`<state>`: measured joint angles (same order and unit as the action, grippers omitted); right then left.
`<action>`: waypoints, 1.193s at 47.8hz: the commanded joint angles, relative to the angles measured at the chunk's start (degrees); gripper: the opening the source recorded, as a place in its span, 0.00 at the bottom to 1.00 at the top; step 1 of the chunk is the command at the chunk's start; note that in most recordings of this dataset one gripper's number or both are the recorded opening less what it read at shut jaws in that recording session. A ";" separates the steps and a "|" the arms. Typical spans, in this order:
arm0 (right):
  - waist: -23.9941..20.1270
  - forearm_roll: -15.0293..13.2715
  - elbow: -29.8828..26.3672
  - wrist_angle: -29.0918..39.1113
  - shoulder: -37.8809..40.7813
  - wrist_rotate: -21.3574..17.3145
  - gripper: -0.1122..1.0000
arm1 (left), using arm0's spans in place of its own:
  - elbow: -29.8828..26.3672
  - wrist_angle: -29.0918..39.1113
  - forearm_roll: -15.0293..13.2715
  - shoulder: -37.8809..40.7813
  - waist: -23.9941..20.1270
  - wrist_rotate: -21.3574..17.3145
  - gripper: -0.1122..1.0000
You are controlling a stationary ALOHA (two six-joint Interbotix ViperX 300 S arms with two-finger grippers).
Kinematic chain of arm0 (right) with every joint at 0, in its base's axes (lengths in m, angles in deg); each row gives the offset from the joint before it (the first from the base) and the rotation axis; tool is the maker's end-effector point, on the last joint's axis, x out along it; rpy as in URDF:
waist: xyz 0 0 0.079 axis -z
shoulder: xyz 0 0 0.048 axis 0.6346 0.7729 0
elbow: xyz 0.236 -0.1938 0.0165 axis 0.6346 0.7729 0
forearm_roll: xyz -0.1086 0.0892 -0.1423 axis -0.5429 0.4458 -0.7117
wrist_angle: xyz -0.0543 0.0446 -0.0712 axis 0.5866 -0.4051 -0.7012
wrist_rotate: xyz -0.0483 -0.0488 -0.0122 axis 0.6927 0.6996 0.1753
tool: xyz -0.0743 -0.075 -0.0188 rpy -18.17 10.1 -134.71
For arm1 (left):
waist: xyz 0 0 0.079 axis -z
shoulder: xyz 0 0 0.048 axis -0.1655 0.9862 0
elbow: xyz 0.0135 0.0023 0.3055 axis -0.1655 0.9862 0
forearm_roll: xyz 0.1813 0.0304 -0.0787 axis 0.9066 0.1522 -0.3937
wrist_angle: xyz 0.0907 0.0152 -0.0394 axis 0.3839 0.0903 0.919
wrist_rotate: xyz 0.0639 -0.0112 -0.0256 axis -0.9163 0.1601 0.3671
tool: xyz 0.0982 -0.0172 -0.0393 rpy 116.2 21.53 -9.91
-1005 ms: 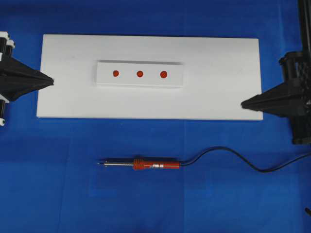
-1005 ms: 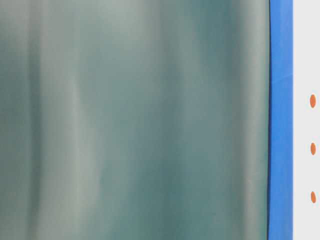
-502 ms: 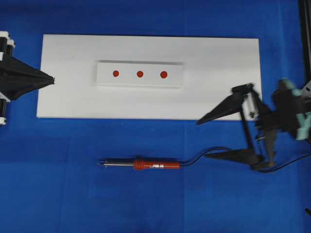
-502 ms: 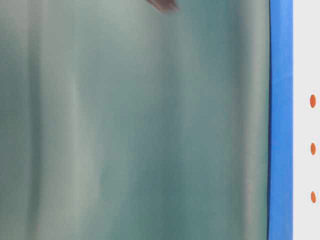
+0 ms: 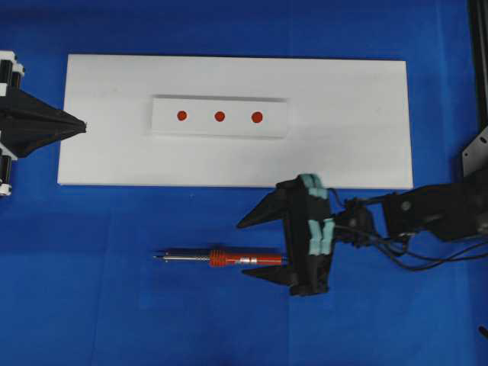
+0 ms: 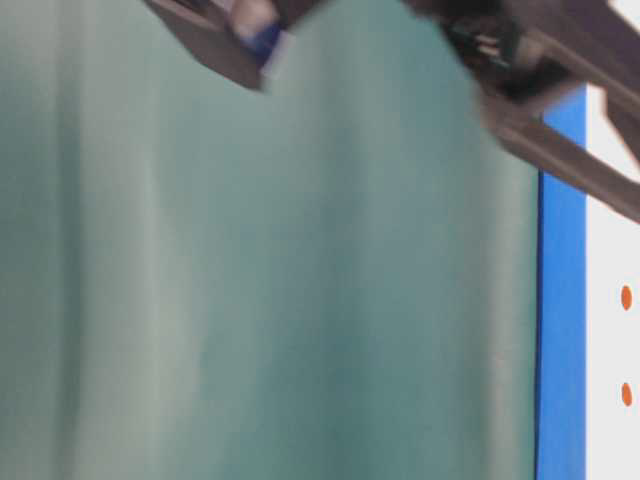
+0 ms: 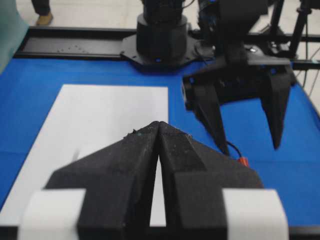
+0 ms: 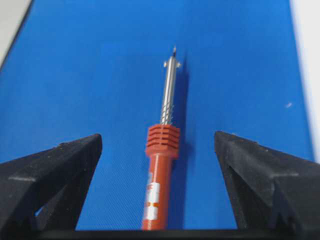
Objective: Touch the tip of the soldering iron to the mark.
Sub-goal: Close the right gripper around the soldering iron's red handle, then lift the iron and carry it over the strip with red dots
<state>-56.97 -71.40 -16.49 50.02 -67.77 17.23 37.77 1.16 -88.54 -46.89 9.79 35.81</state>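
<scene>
Over the blue mat, seen from above, the right gripper has swung in from the board's right end and now straddles the cord end of the one slim orange-handled soldering iron, jaws spread wide, nothing held; pickup looks imminent, touching not yet begun. On the white rectangular board one raised white strip carries three red dots. At table level, blurred black arm parts intrude and two dots show. From the left wrist, the left gripper is pinched closed, unmoved. From the right wrist, the iron lies centred between the jaws, its dark tip pointing away
</scene>
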 commanded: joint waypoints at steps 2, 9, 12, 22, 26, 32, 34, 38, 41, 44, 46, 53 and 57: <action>-1.32 2.90 -2.46 -2.72 2.99 0.18 0.87 | -0.35 -0.62 0.09 -0.09 -0.18 0.00 0.10; -2.81 6.86 -3.87 -4.48 7.73 0.18 0.87 | 0.00 -0.53 0.18 -0.09 -0.09 0.00 0.10; -3.34 7.56 -4.48 -4.83 9.14 0.18 0.87 | 0.18 -0.62 0.18 -0.09 -0.09 0.00 0.10; -3.96 9.05 -5.54 -4.83 12.30 0.18 0.86 | 0.35 -0.53 0.09 -0.09 -0.09 -0.09 0.10; -3.96 9.32 -5.62 -4.83 12.66 0.53 0.82 | 0.44 -0.53 0.18 -0.09 -0.18 -0.09 0.10; -3.96 9.32 -5.45 -4.83 12.74 0.88 0.55 | 0.62 -0.44 0.09 -0.09 -0.09 0.00 0.10; -3.87 9.32 -5.36 -4.83 12.74 0.88 0.43 | 0.62 -0.53 0.09 -0.09 -0.09 0.00 0.10; -3.78 9.32 -5.19 -4.83 12.74 0.88 0.24 | 0.79 -0.53 0.09 -0.09 -0.09 0.00 0.10; -3.78 9.32 -5.19 -4.83 12.74 0.88 0.16 | 0.62 -0.44 0.09 -0.09 -0.18 0.00 0.10; -3.78 9.32 -5.27 -4.83 12.74 0.88 0.16 | 0.62 -0.44 0.18 -0.09 -0.09 0.00 0.10; -3.78 9.32 -5.27 -4.83 12.74 0.88 0.16 | 0.62 -0.53 0.18 -0.09 -0.18 0.00 0.10; -3.69 9.32 -5.36 -5.01 12.66 0.88 0.16 | 0.79 -0.53 0.09 -0.09 -0.18 0.00 0.10; -3.60 9.32 -5.10 -4.75 11.60 0.88 0.16 | 0.62 -0.44 0.09 -0.09 -0.09 0.00 0.10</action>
<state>-60.57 -62.17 -21.24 45.62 -54.23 18.02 39.00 1.16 -88.54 -47.24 9.79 35.81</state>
